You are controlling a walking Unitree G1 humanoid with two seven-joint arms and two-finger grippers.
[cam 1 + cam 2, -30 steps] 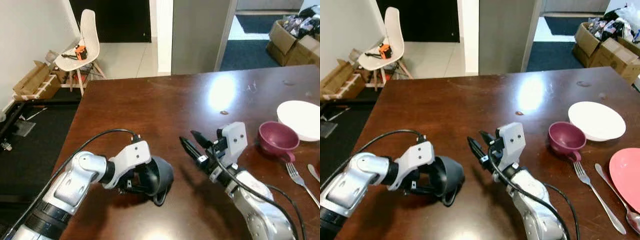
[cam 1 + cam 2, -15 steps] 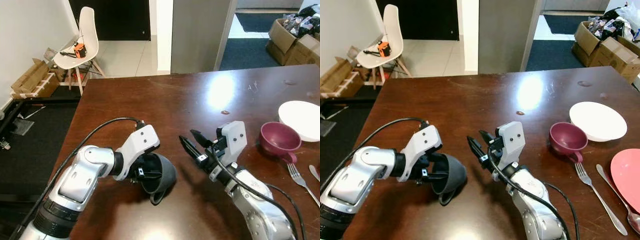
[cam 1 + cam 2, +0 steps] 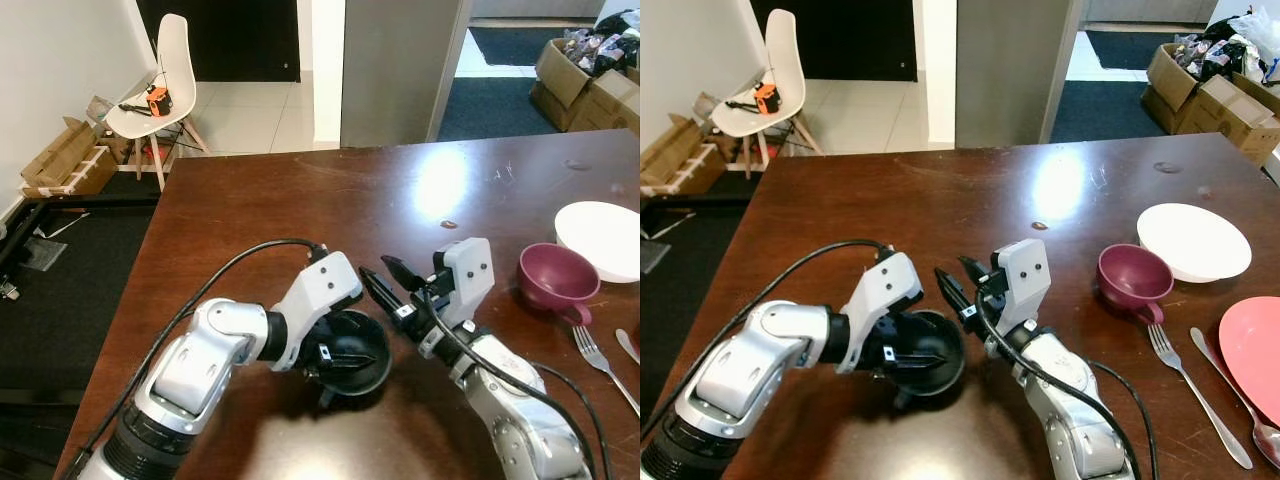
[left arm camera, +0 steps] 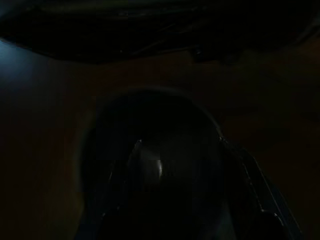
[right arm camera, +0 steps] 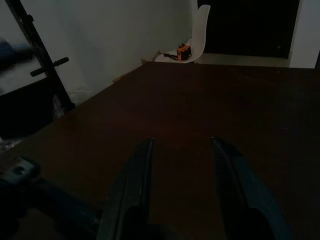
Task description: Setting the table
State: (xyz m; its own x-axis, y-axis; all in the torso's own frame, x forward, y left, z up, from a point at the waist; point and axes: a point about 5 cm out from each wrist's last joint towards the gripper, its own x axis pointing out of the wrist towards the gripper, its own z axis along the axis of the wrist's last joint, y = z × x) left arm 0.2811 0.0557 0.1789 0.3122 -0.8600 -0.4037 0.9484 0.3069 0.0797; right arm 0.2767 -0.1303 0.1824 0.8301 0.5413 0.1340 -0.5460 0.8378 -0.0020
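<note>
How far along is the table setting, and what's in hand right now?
Already laid on the right side of the table: white bowl, maroon cup, fork, spoon and pink plate. In hand: the left claw grips the black cup, mouth up, beside the open, empty right claw. Left: placing that cup.

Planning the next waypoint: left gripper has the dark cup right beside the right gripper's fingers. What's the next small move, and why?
Probably set the dark grey cup down about where it is now, near the middle of the table. The left gripper grips its rim, mouth up. The maroon cup, white bowl and fork lie right, and the open right gripper sits close by.
</note>
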